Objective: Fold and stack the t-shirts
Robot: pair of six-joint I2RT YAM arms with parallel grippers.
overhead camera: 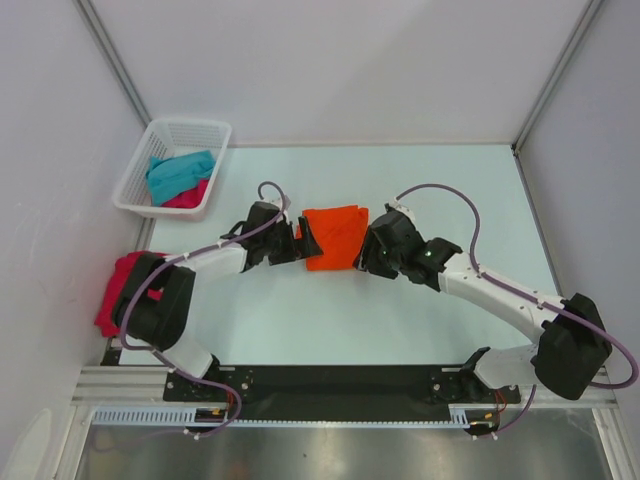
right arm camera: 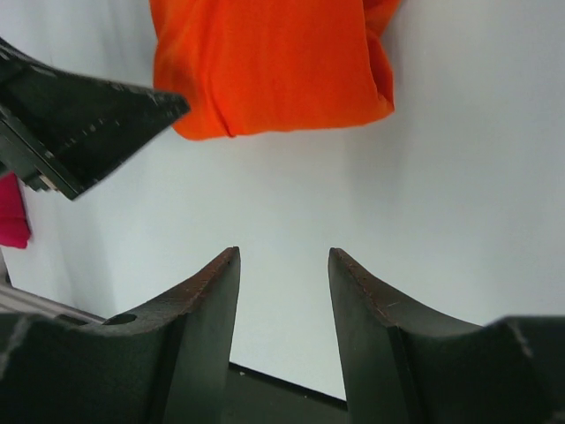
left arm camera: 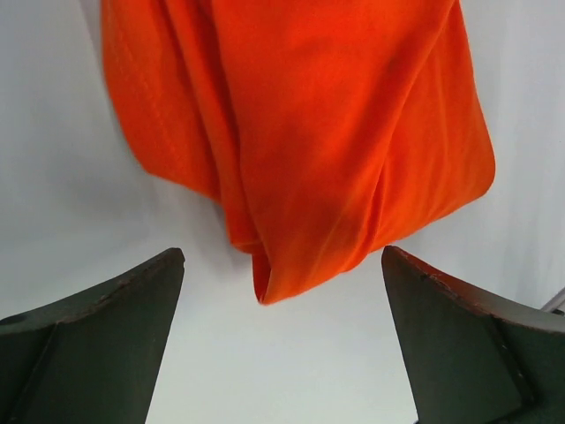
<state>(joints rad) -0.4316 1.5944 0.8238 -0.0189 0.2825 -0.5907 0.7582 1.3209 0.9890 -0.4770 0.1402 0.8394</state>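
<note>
The orange t-shirt point(overhead camera: 335, 238), folded into a rumpled rectangle, is laid on the table point(overhead camera: 430, 190) between the left gripper point(overhead camera: 298, 243), spread wide and empty, and the right gripper point(overhead camera: 363, 250), parted with nothing held.

Orange shirt point(overhead camera: 334, 237), folded, mid-bench point(overhead camera: 330, 320), between left tool point(overhead camera: 300, 241) and right tool point(overhead camera: 366, 250). Basket point(overhead camera: 186, 126), far left: teal shirt point(overhead camera: 180, 172), pink shirt point(overhead camera: 190, 195). Second pink shirt point(overhead camera: 112, 295) at left edge.
</note>
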